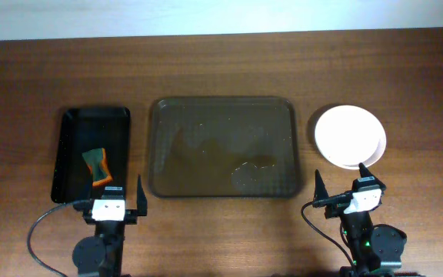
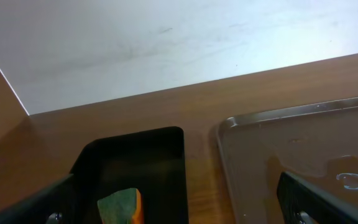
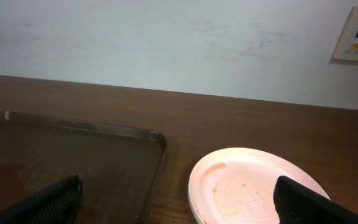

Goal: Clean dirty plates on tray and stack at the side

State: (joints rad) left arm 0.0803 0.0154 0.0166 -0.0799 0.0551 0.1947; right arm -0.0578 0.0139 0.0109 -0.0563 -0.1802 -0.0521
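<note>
One plate beside tray's right rim, left fingers released, right fingers released

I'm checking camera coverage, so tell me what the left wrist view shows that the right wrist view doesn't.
Only the left wrist view: the narrow black rectangular tray with a green and orange sponge lying in it. Only the right wrist view: the round white shallow plate on the table beside the big tray, with faint orange traces, plus a beige wall panel. Both: the large brownish translucent tray, the brown wooden table and the pale wall.
</note>
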